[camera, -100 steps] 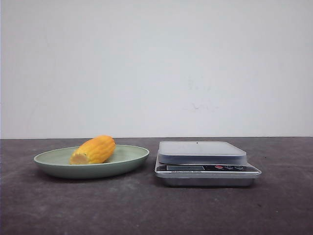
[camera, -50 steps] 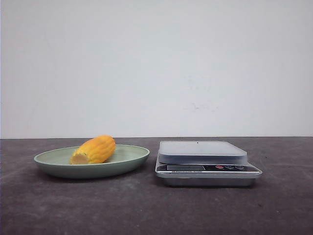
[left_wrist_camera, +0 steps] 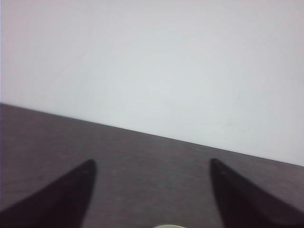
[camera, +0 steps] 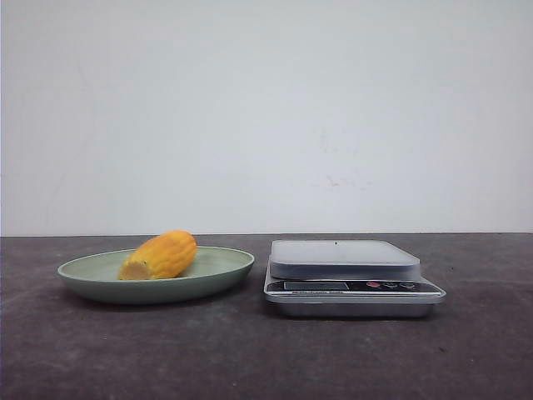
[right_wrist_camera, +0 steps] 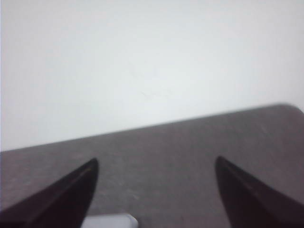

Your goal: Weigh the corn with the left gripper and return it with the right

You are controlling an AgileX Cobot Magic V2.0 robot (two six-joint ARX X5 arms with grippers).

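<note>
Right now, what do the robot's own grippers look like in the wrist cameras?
Only fingertips show. The left gripper has two black, tapered wedge fingers with pointed tips. The right gripper looks the same: black, pointed wedges. No cables, markings or housings are in view.

Dark grey table [camera: 250, 358] with a matte, faintly mottled surface, running back to a plain white wall. Two items rest directly on it, side by side and near each other but apart. Left: a shallow pale green plate [camera: 100, 287], round and wide-rimmed. Right: a low silver scale [camera: 354, 302] with a square grey platform on top and a dark front panel carrying a display and small buttons. Left wrist view: bare table [left_wrist_camera: 147, 180] with a sliver of the plate rim [left_wrist_camera: 169, 226] at the frame edge. Right wrist view: table [right_wrist_camera: 166, 161] with a corner of the scale [right_wrist_camera: 111, 221].
</note>
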